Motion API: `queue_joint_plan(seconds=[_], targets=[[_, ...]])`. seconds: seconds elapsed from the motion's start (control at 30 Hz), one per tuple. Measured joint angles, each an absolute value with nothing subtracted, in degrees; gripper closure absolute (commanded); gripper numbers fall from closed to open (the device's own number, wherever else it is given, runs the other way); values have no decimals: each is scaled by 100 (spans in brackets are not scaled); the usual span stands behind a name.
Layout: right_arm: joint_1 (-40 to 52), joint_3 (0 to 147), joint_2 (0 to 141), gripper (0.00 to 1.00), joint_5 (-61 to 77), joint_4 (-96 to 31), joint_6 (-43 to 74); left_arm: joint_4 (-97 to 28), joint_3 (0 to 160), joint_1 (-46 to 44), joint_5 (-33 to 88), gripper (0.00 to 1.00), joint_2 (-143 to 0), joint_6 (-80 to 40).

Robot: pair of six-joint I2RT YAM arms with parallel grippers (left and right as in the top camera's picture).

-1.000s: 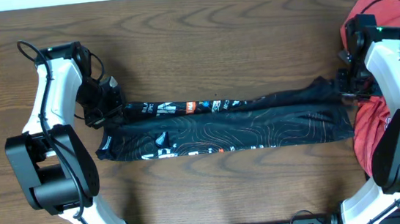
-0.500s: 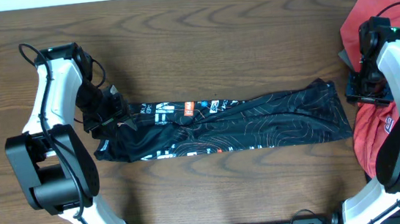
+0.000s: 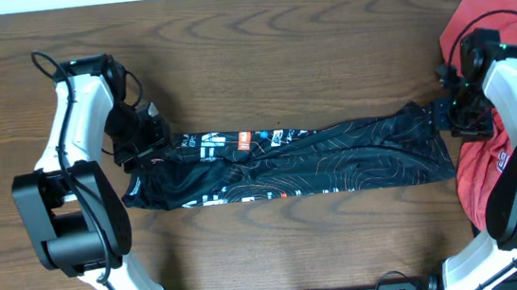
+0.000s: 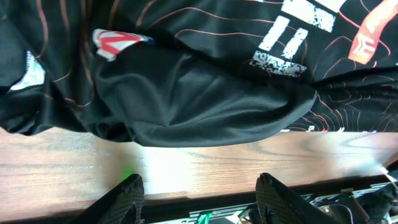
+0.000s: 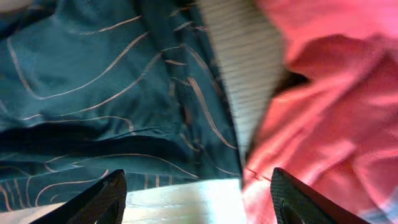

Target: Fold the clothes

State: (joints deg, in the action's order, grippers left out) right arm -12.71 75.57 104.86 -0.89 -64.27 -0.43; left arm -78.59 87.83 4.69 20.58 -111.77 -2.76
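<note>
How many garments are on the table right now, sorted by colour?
black jersey: 1
red T-shirt: 1
Total: 2

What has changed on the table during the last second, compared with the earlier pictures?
Both pincers opened and let go: the left pincer released the left end of the black jersey, the right pincer its right end. The jersey, pulled straight before, went slack and wrinkled at the left. It stayed a folded strip across the table; the red T-shirt did not move.
</note>
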Motion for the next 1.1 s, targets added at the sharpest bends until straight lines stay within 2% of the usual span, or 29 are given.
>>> queue_joint_plan(seconds=[0.17,0.33,0.57,0.8,0.9,1.1], targets=[[-1334,7065,10486,21,180,-5745,-355,-7835,8783,414,2060,40,-11177,-274],[-1365,6534,10486,22,270,-4906,-484,-7835,8783,416,2058,40,-11177,-276],[-1376,6239,10486,50,395,-4915,-556,-7828,8783,416,2060,40,-11177,-274],[-1376,6451,10471,46,502,-5655,-333,-7793,8783,416,2058,40,-11177,-276],[-1376,6563,10403,40,519,-5822,-237,-7793,8783,416,2060,40,-11177,-276],[-1376,6584,10335,40,16,-5918,123,-7793,8783,416,2060,40,-11177,-274]])
